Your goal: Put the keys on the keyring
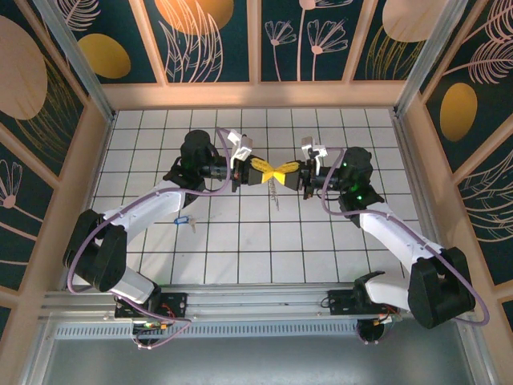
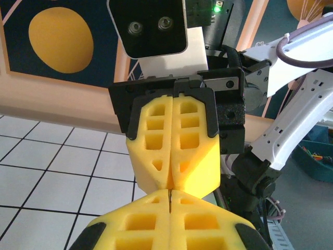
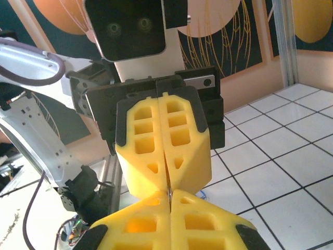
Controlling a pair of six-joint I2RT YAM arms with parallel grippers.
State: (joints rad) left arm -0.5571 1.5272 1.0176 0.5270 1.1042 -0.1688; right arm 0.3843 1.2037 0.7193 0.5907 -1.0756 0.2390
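Observation:
My left gripper [image 1: 270, 170] and right gripper [image 1: 283, 169] meet tip to tip above the middle of the tiled floor, both shut. A thin beige chain, the keyring [image 1: 275, 190], dangles from where the tips meet. In the left wrist view a thin dark sliver sits pinched between my left gripper's [image 2: 170, 194] yellow pads. The right wrist view has a thin metal sliver clamped in the right gripper [image 3: 169, 194]. The keys [image 1: 183, 220], blue head and pale blade, lie on the floor by the left arm, apart from both grippers.
The white tiled floor [image 1: 240, 241] is walled in by wooden rails and patterned panels on three sides. A metal rail [image 1: 256, 305] with the arm bases runs along the near edge. Purple cables loop beside each arm.

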